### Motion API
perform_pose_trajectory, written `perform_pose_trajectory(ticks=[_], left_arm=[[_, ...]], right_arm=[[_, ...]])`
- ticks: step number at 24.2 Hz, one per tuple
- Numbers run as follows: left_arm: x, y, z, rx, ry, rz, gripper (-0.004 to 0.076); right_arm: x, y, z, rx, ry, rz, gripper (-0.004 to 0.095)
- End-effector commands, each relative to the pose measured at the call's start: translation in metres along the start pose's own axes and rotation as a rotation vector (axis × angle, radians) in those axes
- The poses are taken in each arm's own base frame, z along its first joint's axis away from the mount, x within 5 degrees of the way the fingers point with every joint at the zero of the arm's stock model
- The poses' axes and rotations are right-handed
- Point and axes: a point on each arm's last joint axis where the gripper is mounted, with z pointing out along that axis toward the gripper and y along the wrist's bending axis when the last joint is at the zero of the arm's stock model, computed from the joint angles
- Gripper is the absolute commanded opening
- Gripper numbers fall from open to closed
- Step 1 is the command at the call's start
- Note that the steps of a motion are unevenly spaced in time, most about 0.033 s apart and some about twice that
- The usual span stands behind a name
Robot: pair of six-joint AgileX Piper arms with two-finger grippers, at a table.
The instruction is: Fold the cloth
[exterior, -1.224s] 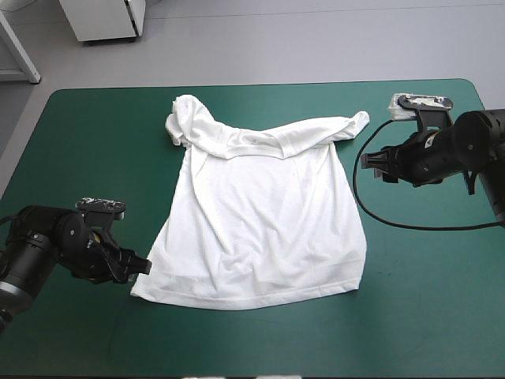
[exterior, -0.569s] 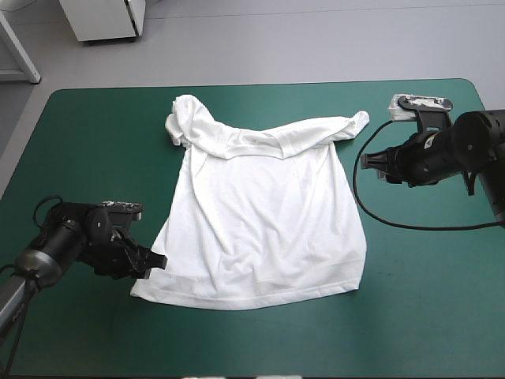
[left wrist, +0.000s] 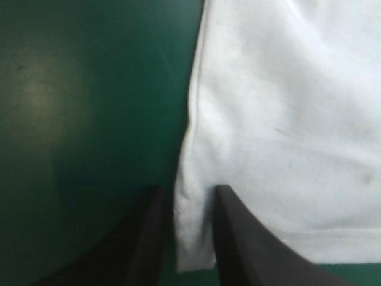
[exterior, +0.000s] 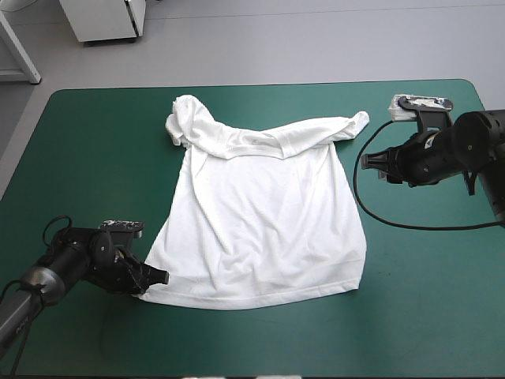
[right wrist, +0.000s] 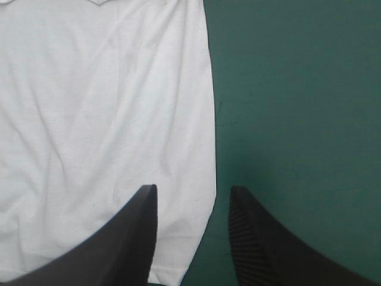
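The white T-shirt [exterior: 260, 221] lies spread on the teal-green cover, hem toward the near edge, with collar and sleeves bunched at the far side. My left gripper [exterior: 160, 276] is low at the near left hem corner. In the left wrist view this gripper [left wrist: 189, 193] is open, its black fingers narrowly apart, and the T-shirt [left wrist: 286, 119] corner lies between them. My right gripper [exterior: 364, 160] hovers beside the shirt's right side, below the right sleeve. Seen from the right wrist, that gripper [right wrist: 193, 190] is open above the side edge of the T-shirt [right wrist: 101, 107].
The teal-green cover [exterior: 95, 150] shows on both sides of the shirt and along the near edge. The table's rounded far corners lie beyond the sleeves.
My left gripper has moved down, reaching the shirt's near left hem corner. The right arm and the shirt have hardly moved.
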Motion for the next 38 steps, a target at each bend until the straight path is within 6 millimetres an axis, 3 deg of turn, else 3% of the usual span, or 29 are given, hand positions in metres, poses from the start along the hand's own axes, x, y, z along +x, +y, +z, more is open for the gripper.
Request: perform_pose_trajectory(ticks=[1, 3, 7, 15, 21, 30, 34, 38], left_arm=[[-0.002, -0.001, 0.008, 0.017, -0.031, -0.024, -0.0019], [-0.002, -0.001, 0.008, 0.017, -0.029, -0.023, -0.0022], [-0.001, -0.002, 0.008, 0.019, -0.029, -0.025, -0.0022], [-0.001, -0.004, 0.008, 0.046, -0.030, -0.051, -0.0022], [-0.002, -0.004, 0.008, 0.051, -0.032, -0.053, -0.0022], [-0.002, -0.004, 0.008, 0.051, -0.032, -0.053, -0.0022], [-0.002, -0.004, 0.008, 0.051, -0.034, -0.053, -0.0022], [-0.008, -0.005, 0.002, 0.055, -0.059, -0.053, -0.0022]], right_arm=[[0.002, -0.001, -0.017, 0.005, -0.049, -0.037, 0.0370], [0.008, -0.003, -0.005, 0.016, -0.002, -0.040, 0.0392], [0.034, -0.006, 0.033, -0.026, 0.140, 0.012, 0.0555], [0.076, 0.011, 0.103, -0.055, 0.133, 0.046, 0.0552], [0.089, 0.016, 0.148, 0.058, 0.218, -0.021, 0.0494], [0.104, 0.014, 0.178, 0.075, 0.339, 0.014, 0.0481], [0.115, 0.014, 0.186, 0.065, 0.397, 0.050, 0.0376], [0.123, 0.026, 0.185, 0.046, 0.435, 0.011, 0.0100]])
